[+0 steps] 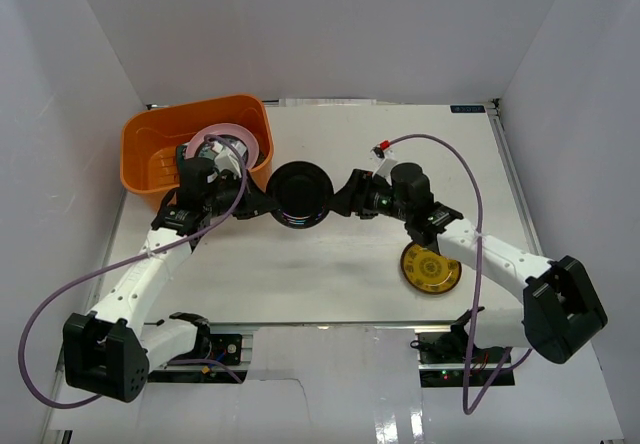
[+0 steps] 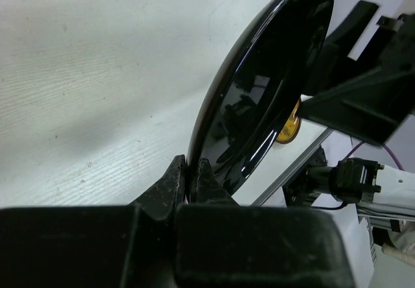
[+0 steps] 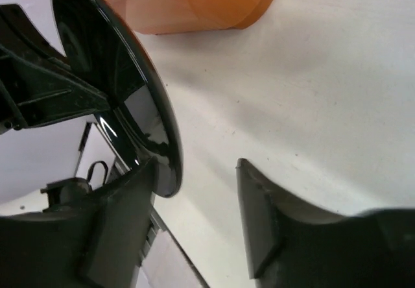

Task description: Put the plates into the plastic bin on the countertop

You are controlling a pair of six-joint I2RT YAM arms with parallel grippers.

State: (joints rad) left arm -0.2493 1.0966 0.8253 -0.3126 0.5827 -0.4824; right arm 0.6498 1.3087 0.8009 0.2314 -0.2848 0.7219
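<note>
Left gripper (image 2: pixel 189 171) pinching the rim of a glossy black round plate (image 2: pixel 272 87), held tilted over the white countertop (image 1: pixel 330 274), near the orange rectangular plastic bin (image 1: pixel 150 149), right gripper (image 3: pixel 198 168) spread wide, one finger perhaps touching the plate's opposite rim

**Arm and gripper status**

You see both arms reaching inward over mid-table, wrists turned toward each other. The left gripper (image 2: pixel 191 179) has its jaws pinched on the rim of the black plate (image 1: pixel 298 194). The right gripper (image 3: pixel 198 168) has its jaws spread wide, with one finger just beside that rim.
</note>
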